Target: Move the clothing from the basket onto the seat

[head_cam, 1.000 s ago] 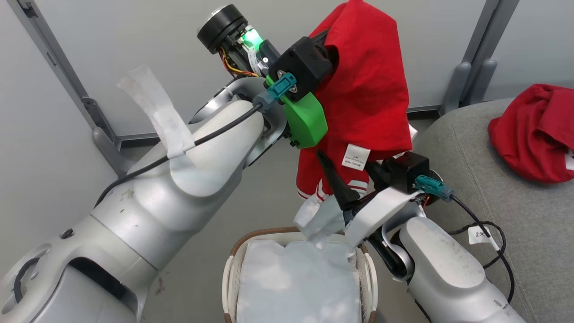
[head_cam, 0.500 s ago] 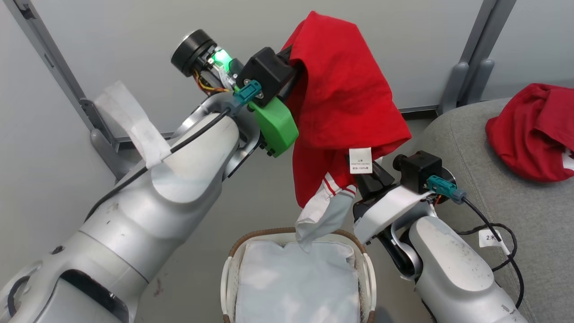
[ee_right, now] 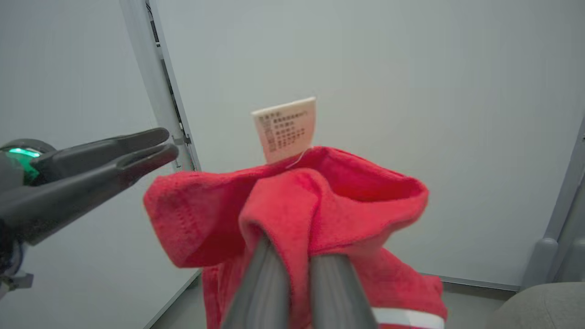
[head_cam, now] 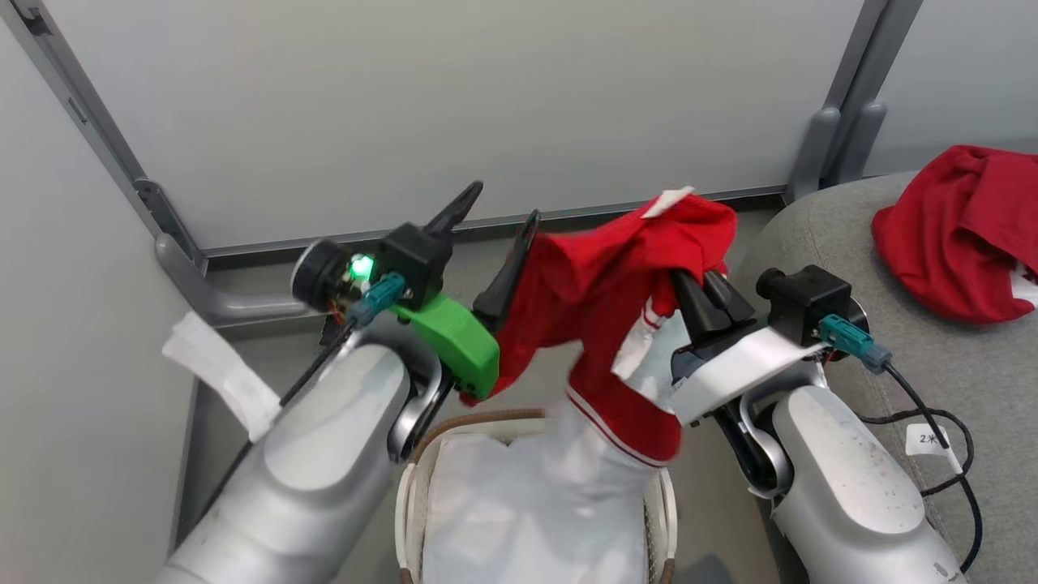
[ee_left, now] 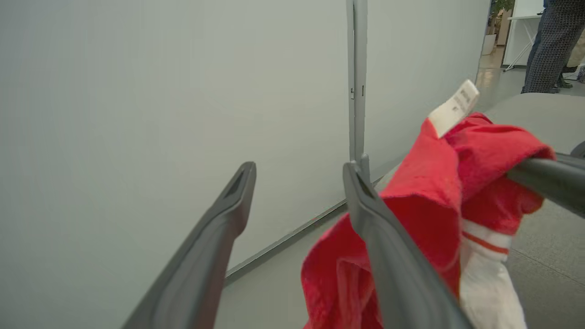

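Note:
A red garment (head_cam: 604, 300) with white trim and a white tag hangs above the basket (head_cam: 478, 422). My right gripper (head_cam: 697, 280) is shut on its upper fold, and the fabric (ee_right: 320, 196) covers the fingertips. The left gripper (head_cam: 503, 203) stands open to the left; in the left wrist view the garment (ee_left: 425, 201) lies against the outer side of one finger (ee_left: 365, 205), with nothing between the fingers. A second red garment (head_cam: 957, 235) lies on the grey seat (head_cam: 932, 365). A plain white sheet (head_cam: 519, 511) lies in the basket.
Grey partition panels with metal posts (head_cam: 843, 97) stand close behind the arms. A black cable (head_cam: 932, 422) with a label trails from my right wrist over the seat. A person's legs (ee_left: 548, 41) stand far off beyond the seat.
The left gripper has let go of the red garment, opened and dropped lower. The garment has sunk and now hangs from the right gripper alone.

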Motion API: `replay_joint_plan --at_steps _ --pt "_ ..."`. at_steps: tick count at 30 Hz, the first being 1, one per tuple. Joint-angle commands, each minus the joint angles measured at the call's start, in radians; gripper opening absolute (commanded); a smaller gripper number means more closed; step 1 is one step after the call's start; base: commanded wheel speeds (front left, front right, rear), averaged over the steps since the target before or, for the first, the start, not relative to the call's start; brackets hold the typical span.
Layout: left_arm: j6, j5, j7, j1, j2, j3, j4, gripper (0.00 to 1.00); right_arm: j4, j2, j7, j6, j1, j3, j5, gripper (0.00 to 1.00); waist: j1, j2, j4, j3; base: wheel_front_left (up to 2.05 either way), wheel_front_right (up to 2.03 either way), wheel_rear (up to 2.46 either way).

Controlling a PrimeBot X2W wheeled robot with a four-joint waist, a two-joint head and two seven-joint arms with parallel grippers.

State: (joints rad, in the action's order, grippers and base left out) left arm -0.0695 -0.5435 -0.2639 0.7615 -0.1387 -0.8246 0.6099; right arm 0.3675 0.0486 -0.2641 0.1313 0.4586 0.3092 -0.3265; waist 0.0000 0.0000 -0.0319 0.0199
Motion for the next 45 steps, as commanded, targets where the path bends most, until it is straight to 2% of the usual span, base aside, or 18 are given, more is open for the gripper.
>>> replay_joint_plan --at_steps 1,6,12,23,28,39,45 --pt "0.008 -0.004 0.0 -0.05 0.004 0.024 -0.014 1.0 -0.012 0.004 -0.001 -0.001 -0.015 -0.011 0.004 0.0 0.0 0.0 -0.002 0.001 0.0 0.0 0.0" --pt "0.017 0.017 0.0 -0.211 0.023 0.108 -0.052 1.0 -0.032 0.003 -0.001 -0.001 -0.037 -0.037 0.013 0.0 0.0 0.0 -0.01 0.008 0.0 0.0 0.0" --pt "-0.002 0.075 0.0 -0.339 0.043 0.158 -0.069 1.0 -0.041 0.004 -0.001 -0.001 -0.064 -0.078 0.034 0.0 0.0 0.0 -0.016 0.013 0.0 0.0 0.0" --pt "-0.037 0.156 -0.001 -0.42 0.073 0.196 -0.072 1.0 -0.049 0.004 -0.001 -0.001 -0.083 -0.146 0.056 0.0 0.0 0.0 -0.035 0.015 0.0 0.0 0.0" --pt "-0.045 0.168 -0.001 -0.426 0.079 0.211 -0.085 1.0 -0.058 0.004 -0.001 -0.001 -0.069 -0.176 0.071 0.0 0.0 0.0 -0.093 0.034 0.0 0.0 0.0" --pt "-0.056 0.2 0.0 -0.403 0.086 0.206 -0.1 1.0 -0.078 0.003 -0.001 -0.001 -0.069 -0.261 0.109 0.0 0.0 0.0 -0.288 0.104 0.0 0.0 0.0" --pt "-0.06 0.203 -0.001 -0.389 0.086 0.188 -0.104 1.0 -0.087 0.003 -0.001 -0.001 -0.068 -0.303 0.116 0.0 0.0 0.0 -0.347 0.134 0.0 0.0 0.0"
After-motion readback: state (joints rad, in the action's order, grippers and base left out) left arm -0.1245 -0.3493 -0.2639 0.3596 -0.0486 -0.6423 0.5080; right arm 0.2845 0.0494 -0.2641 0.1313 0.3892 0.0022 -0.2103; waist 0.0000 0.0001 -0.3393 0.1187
